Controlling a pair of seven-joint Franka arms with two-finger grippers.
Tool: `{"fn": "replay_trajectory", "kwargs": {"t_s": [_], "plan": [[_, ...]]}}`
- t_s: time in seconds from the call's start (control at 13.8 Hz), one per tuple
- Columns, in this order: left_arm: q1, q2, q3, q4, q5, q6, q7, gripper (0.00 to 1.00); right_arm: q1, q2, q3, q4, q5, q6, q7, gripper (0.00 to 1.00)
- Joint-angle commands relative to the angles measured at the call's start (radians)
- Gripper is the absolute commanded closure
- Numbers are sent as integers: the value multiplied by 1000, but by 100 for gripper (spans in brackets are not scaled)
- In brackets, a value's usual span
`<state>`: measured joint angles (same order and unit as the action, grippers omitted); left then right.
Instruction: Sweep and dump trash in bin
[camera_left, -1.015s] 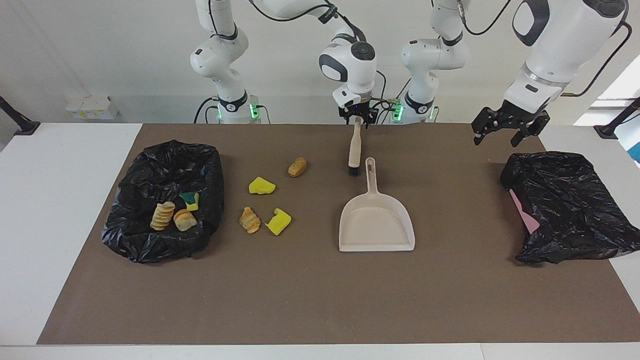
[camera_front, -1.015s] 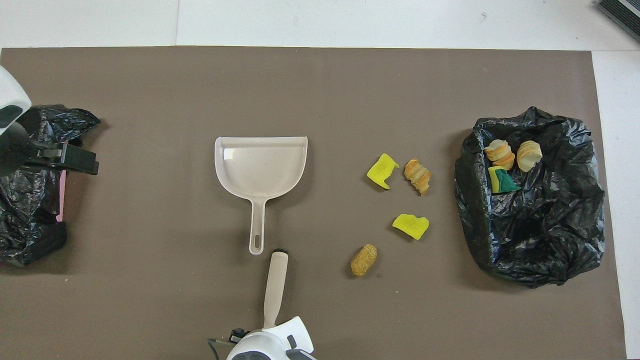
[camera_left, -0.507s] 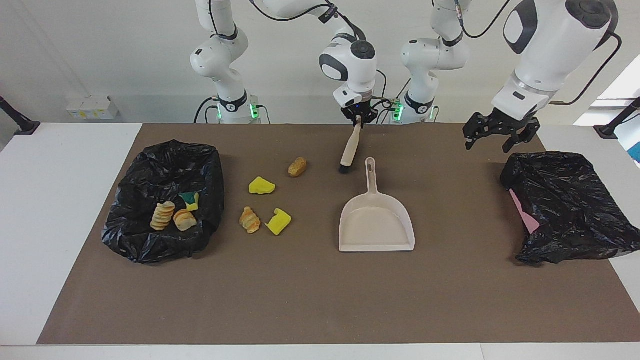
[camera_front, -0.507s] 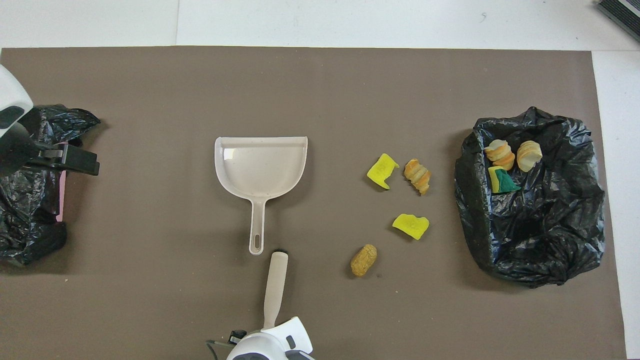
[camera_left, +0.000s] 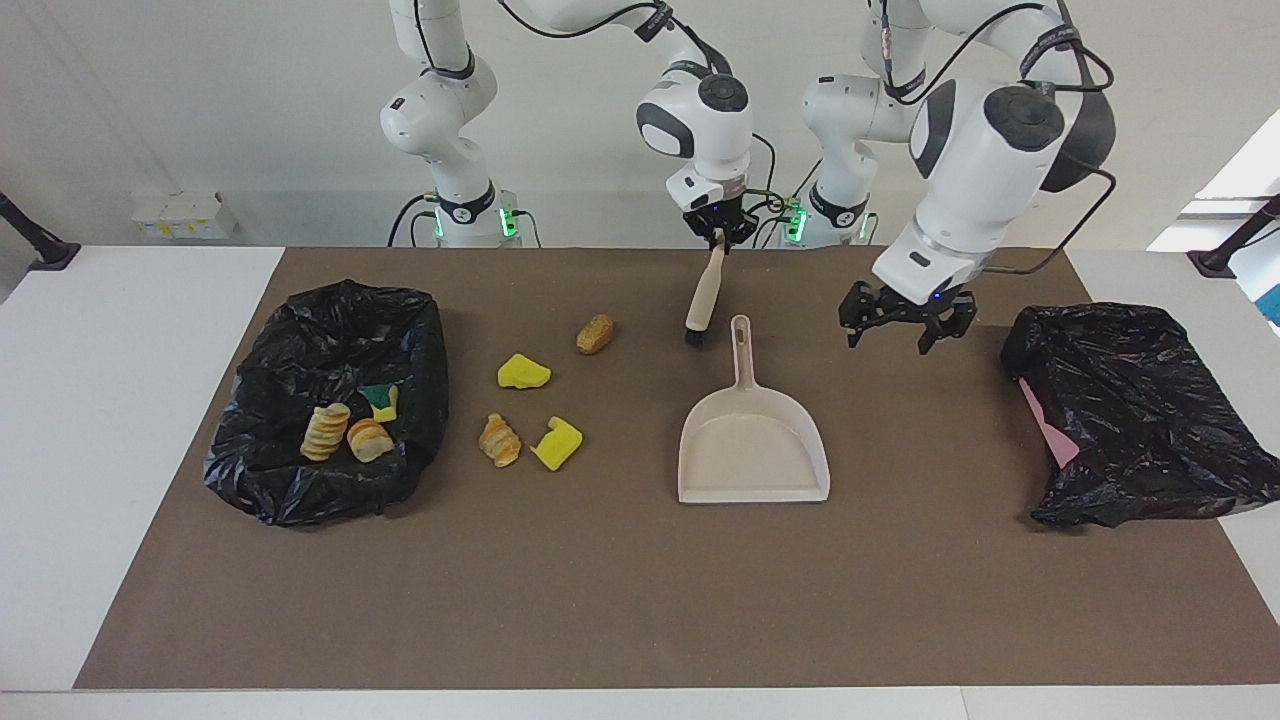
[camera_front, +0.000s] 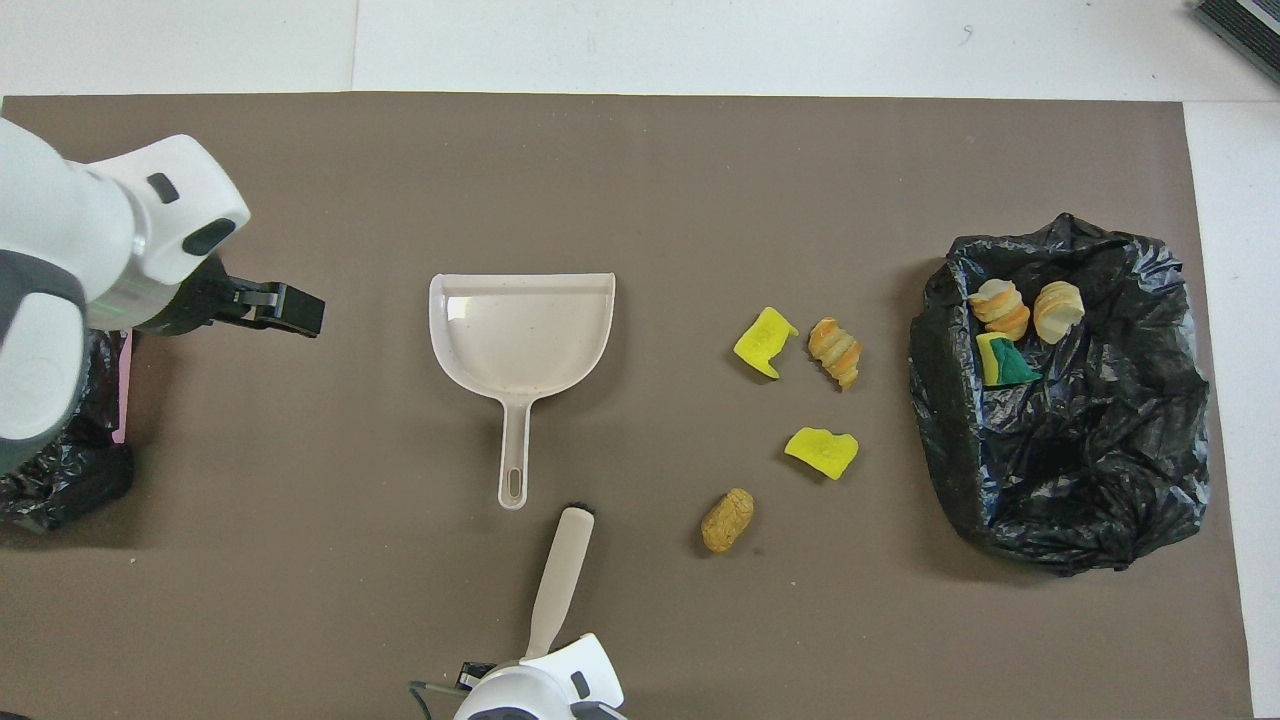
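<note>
My right pincer (camera_left: 717, 238) is clamped on the brush (camera_left: 704, 296) handle, bristles down, hanging over the desk (camera_left: 640, 600) just beside the tip of the dustpan (camera_left: 752, 450) handle. Brush tilts a bit, bristle end toward the right arm's end. My left pincer (camera_left: 908, 325) hangs w/ fingers apart, empty, over bare mat between the dustpan and the black bag (camera_left: 1130, 410) at the left arm's end.

Trash: 4 bits loose on the mat, the brown roll (camera_left: 594, 333), yellow chunk (camera_left: 523, 371), striped croissant (camera_left: 499, 440), 2nd yellow chunk (camera_left: 557, 443). 3 more lie in the bag-lined bin (camera_left: 330, 400) at the right arm's end.

Key relation: loose bits sit between brush and bin, roll closest to the bristles. Dustpan's long axis runs toward/away from me, mouth facing away, so prob needs turning toward the bits; right pincer is nearer its handle. Mat is flat, lots of room.
</note>
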<state>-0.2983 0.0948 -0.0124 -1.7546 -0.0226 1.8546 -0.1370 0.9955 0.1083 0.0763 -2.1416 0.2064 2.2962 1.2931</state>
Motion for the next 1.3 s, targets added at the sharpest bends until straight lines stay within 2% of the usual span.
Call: {"fn": "replay_trajectory", "kwargs": {"t_s": [0.0, 0.22, 0.36, 0.58, 0.72, 0.94, 1.23], "plan": [[-80, -15, 14, -98, 6, 89, -78, 0, -63, -77, 0, -21, 13, -61, -37, 100], [-140, -3, 14, -166, -31, 142, -180, 0, -155, -166, 2, -35, 13, -229, -38, 100], [-177, -10, 11, -224, -43, 204, -193, 0, -205, -226, 2, -72, 13, -294, -37, 100], [-260, -7, 11, -285, -45, 250, -320, 0, -288, -240, 2, -84, 13, -420, 35, 100], [-294, -4, 11, -333, -45, 326, -349, 0, -328, -249, 3, -124, 16, -411, 75, 100], [-292, -3, 11, -370, -43, 347, -334, 0, -325, -292, 7, -237, 31, -295, 97, 100], [-292, 14, 11, -372, -45, 347, -320, 2, -275, -254, 7, -242, 31, -206, 152, 100]]}}
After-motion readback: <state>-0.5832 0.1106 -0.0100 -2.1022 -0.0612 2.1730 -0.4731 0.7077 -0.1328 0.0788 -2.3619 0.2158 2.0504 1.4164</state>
